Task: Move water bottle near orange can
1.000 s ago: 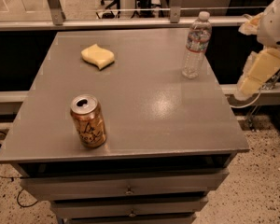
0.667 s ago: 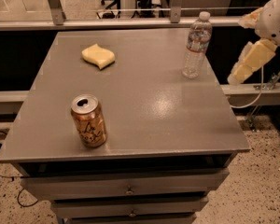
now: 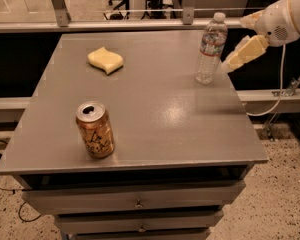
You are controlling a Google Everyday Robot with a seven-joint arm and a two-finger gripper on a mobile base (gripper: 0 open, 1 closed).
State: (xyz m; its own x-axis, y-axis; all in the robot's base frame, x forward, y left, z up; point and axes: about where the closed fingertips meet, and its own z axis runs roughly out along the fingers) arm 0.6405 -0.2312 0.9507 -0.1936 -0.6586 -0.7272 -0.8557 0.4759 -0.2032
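camera view: compared with a second ago, the gripper (image 3: 238,56) has been brought up and in from the table's right edge. it's now moving in just beside the water bottle (image 3: 210,49), at its 3 o'clock. no contact can be made out and nothing looks to be held. how far it's open can't be told tbh. so the reach is judged nearly done and the grab not yet made.

the bottle hasn't been moved. it's stood upright at the tabletop's 2 o'clock corner, well apart from the orange can (image 3: 95,130) down at 7 o'clock.

the bottle is clear ribbed plastic with a white cap and a red-and-white label band, so probably thin and squashy. the can is orange-tan aluminium with dark scribbles and a silver top. a wavy yellow sponge (image 3: 105,60) is sat at 11 o'clock. the grey table (image 3: 165,114) is smooth with a slight sheen.
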